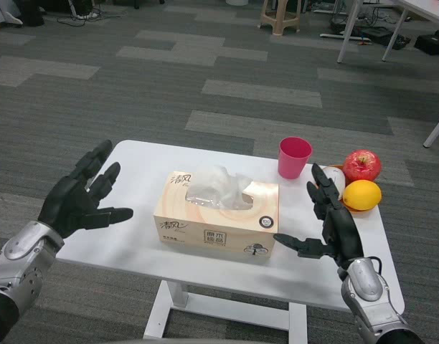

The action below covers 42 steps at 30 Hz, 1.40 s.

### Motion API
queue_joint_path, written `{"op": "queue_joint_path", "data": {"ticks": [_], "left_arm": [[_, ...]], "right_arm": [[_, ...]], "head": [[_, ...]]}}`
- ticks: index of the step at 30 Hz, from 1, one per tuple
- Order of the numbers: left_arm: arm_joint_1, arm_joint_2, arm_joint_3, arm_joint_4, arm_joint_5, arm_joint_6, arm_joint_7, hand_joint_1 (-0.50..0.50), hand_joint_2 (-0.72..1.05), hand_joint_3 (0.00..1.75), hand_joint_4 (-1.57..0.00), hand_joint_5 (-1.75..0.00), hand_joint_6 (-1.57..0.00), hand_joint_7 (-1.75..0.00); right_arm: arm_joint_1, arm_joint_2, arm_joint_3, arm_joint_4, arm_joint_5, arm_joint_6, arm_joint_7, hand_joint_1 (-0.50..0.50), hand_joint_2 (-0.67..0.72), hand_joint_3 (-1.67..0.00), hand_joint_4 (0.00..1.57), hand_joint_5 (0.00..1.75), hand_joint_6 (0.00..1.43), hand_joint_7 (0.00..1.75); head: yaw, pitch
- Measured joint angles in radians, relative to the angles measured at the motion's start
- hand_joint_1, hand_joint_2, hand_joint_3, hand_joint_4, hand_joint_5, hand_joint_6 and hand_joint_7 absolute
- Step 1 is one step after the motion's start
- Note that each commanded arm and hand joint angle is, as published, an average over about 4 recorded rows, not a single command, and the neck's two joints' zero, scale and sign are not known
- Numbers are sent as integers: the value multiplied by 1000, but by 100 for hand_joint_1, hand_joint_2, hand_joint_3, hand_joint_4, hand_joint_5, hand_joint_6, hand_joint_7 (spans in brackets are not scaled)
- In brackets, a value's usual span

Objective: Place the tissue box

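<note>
A beige tissue box (pixel 218 215) with white tissue sticking out of its top lies flat in the middle of the small white table (pixel 140 247). My left hand (pixel 82 197) hovers to the box's left with its fingers spread, a short gap away from the box. On the other side my right hand (pixel 328 222) stands with fingers spread and its thumb pointing at the box's right end, close to it but apart. Neither hand holds anything.
A pink cup (pixel 294 157) stands behind the box to the right. A red apple (pixel 362 165) and a yellow orange (pixel 361 195) sit on a small plate at the table's right edge, just behind my right hand. Grey carpet surrounds the table.
</note>
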Motion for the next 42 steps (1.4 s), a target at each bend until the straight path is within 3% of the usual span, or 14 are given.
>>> {"op": "queue_joint_path", "data": {"ticks": [8, 11, 18, 23, 35, 38, 42], "left_arm": [[17, -1, 62, -135, -2, -1, 3, 50, 105, 9, 0, 0, 0, 0], [21, -4, 60, -189, -4, 0, 4, 50, 105, 9, 0, 0, 0, 0], [20, -34, 39, -290, -14, 0, 6, 50, 105, 9, 0, 0, 0, 0], [14, -39, 35, -346, -17, -1, 8, 50, 105, 9, 0, 0, 0, -3], [-22, -40, 24, -405, -19, -1, 11, 50, 105, 9, 0, 0, 0, 0], [-30, -40, 21, -406, -21, -1, 13, 50, 105, 9, 0, 0, 0, 0], [-42, -39, 21, -406, -30, -1, 17, 50, 105, 9, 0, 0, 0, 0]], "right_arm": [[16, -18, -12, -145, 0, 2, -20, -25, -40, -48, 0, 5, 0, 7], [16, -20, 3, -197, 0, 2, -62, -25, -35, -48, 0, 10, 0, 3], [-14, -6, 78, -289, 1, 1, -185, -25, -40, -48, 0, 10, 0, 7], [-35, 1, 108, -328, 1, 1, -234, -25, -35, -48, 0, 10, 0, 7], [-64, 86, 114, -331, -5, -64, -262, -29, -30, -48, 0, 7, 0, 7], [-65, 99, 111, -318, -9, -76, -262, -29, -35, -48, 0, 5, 0, 7], [-67, 107, 106, -311, -13, -81, -262, -29, -29, -44, 0, 0, 0, 7]], "head": [[13, 3], [13, 3], [15, 8], [11, 7], [-12, 17], [-7, 31], [-1, 38]]}}
